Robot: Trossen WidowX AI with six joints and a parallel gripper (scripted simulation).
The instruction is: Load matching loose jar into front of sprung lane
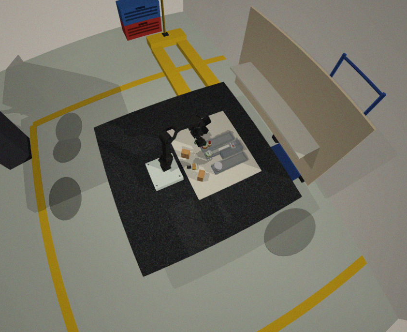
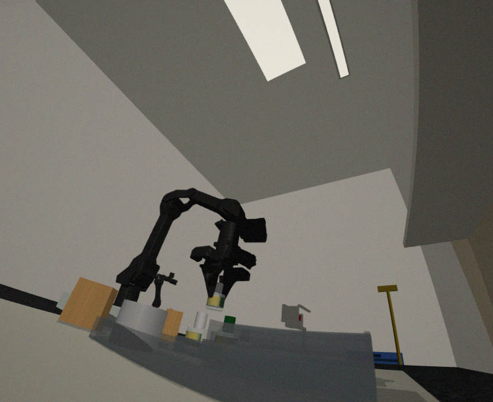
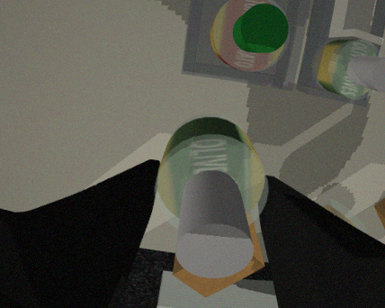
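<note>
My gripper (image 1: 199,143) (image 2: 218,296) (image 3: 210,178) is shut on an olive jar with a tall grey-white cap. The held jar (image 2: 215,301) (image 3: 210,150) hangs upright or nearly so above the work surface, in front of the lanes. The matching olive jar (image 1: 208,153) (image 2: 193,333) (image 3: 331,67) stands at the front end of the middle lane, close to the low front stop (image 3: 343,97). The white pusher plate (image 3: 357,35) is right behind it. In the wrist view that lane is ahead and to the right of the held jar.
A tomato jar (image 1: 204,146) (image 3: 226,42) with a green lid stands in the neighbouring lane; a red-lidded jar (image 1: 209,143) is behind it. A wide pale cylinder (image 1: 218,165) (image 2: 140,319) stands at the other outer lane. Wooden blocks (image 1: 185,153) (image 1: 200,175) stand before the lanes.
</note>
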